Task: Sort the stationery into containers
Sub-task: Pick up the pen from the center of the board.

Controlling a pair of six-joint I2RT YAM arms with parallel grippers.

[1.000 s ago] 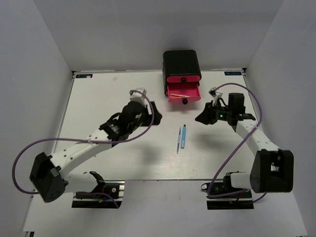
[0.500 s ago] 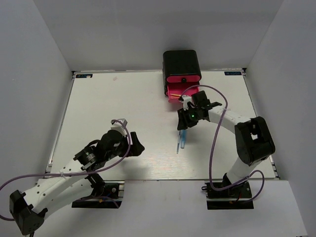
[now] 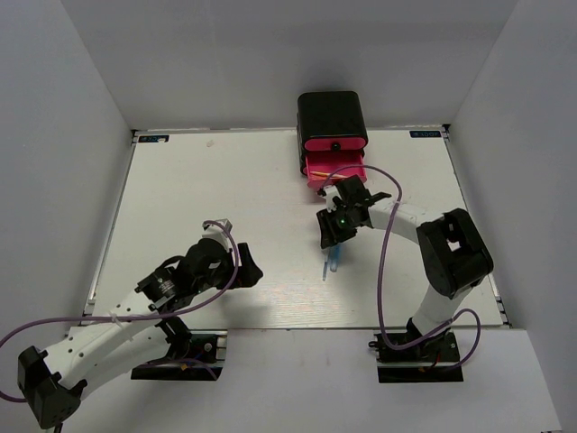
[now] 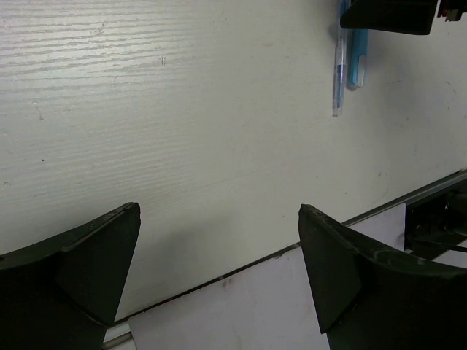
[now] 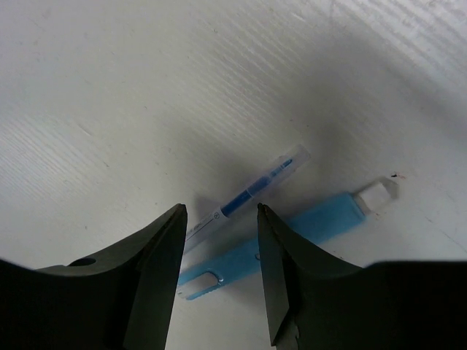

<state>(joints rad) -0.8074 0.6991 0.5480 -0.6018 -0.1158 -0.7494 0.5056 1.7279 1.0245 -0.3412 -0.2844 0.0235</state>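
Swung in from 3 o'clock, the right gripper [image 5: 219, 211] now hangs half-open astride the pen [image 5: 248, 193], at 6 o'clock from the cabinet [image 3: 331, 113]. With the marker [image 5: 292, 230] just beside the pen, closing could pinch both or send one rolling. Left gripper [image 4: 217, 211] gapes wide, empty, at 7 o'clock.

White table [image 3: 225, 180], faint woodgrain; grey walls [image 3: 81, 90] on three sides; small labels [image 3: 425, 134] at far corners.

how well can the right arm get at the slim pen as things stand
Probably yes: the right gripper hangs over the slim pen, jaws open with nothing between. The light blue marker close beside it might get caught too.
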